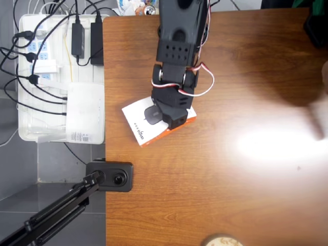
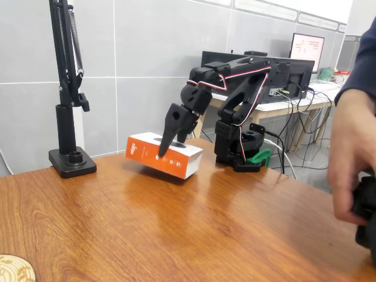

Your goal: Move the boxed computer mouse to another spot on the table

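The boxed computer mouse [image 1: 139, 121] is a flat white box with a dark mouse pictured on top and an orange side [image 2: 170, 161]. It is near the left edge of the wooden table [image 1: 230, 195]. My black gripper [image 1: 166, 116] reaches down over the box's right half and is shut on it. In the fixed view the gripper [image 2: 170, 147] has one finger [image 2: 166, 138] pressed against the orange side, and the other finger is hidden behind the box. The box looks tilted, its left end a little off the table [image 2: 176, 235].
A white tray [image 1: 31, 130] of power strips and cables lies off the table's left edge. A black camera stand base [image 1: 110, 177] is clamped at that edge near the box. A round wooden coaster [image 1: 221, 241] lies at the front. A person's hand [image 2: 352, 158] is at the right.
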Motion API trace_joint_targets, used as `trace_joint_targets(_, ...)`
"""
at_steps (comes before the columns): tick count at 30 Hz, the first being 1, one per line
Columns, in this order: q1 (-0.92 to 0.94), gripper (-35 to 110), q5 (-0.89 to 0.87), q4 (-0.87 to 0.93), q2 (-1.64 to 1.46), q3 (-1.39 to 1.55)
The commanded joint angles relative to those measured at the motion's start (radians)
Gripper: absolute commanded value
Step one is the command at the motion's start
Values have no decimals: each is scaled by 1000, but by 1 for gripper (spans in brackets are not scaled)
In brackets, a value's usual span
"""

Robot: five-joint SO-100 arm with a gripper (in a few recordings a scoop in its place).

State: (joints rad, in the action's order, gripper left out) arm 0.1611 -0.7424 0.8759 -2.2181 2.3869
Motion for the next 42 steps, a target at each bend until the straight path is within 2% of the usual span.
trace_joint_targets(1,5,0,3,2,89,-74)
trace_joint_targets(7,31,0,31,-5,232,-164)
trace_joint_targets(9,35,6,51,-17,244,-178)
trace_joint_targets(11,37,29,54,-57,244,-184)
trace_joint_targets(15,11,100,52,-109,302,-241)
trace_joint_targets(16,5,104,48,-89,327,-273)
trace_joint_targets(21,18,101,78,-28,304,-344)
trace_joint_targets(25,26,81,87,28,247,-373)
trace_joint_targets(27,32,60,95,38,187,-374)
trace_joint_targets(29,44,21,141,71,101,-380)
trace_joint_targets(30,48,7,133,72,55,-383)
trace_joint_targets(31,37,0,106,49,26,-397)
trace_joint_targets(32,9,0,35,3,25,-434)
trace_joint_targets(35,-72,0,-12,-247,67,-601)
trace_joint_targets(38,-107,0,-127,-687,140,-696)
trace_joint_targets(39,-115,0,-114,-831,178,-735)
trace_joint_targets(42,-137,0,-28,-1496,330,-764)
